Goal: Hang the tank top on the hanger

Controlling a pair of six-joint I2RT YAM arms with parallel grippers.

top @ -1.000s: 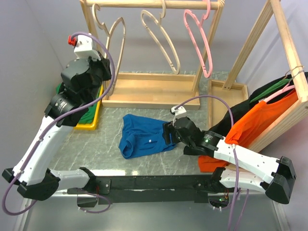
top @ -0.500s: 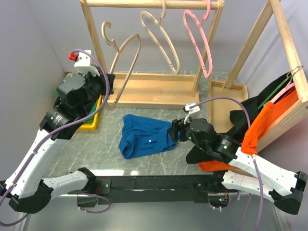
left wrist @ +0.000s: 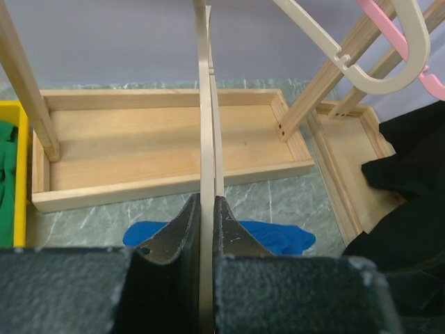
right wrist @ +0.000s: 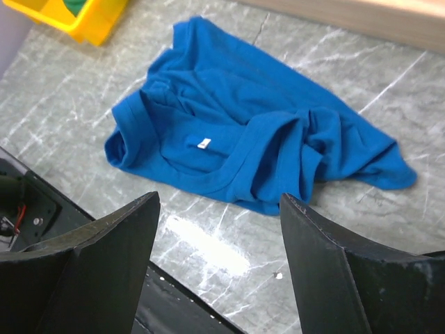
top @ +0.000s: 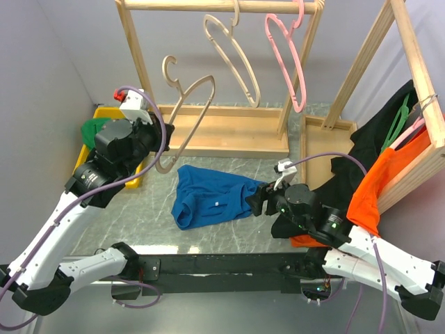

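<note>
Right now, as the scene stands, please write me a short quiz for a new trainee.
1. True or false: the left gripper is shut on the hanger.
2. Fill in: the right gripper is ____ and holds nothing.
3. Where is the tank top? A: lying on the table; B: draped on the hanger; C: in the right gripper.
Key: 1 true; 2 open; 3 A.

The left gripper (top: 156, 142) has carried the hanger (top: 197, 97) off the rack (top: 222, 5) toward 5 o'clock. The right gripper (top: 254, 202) has drawn back toward 4 o'clock.
</note>
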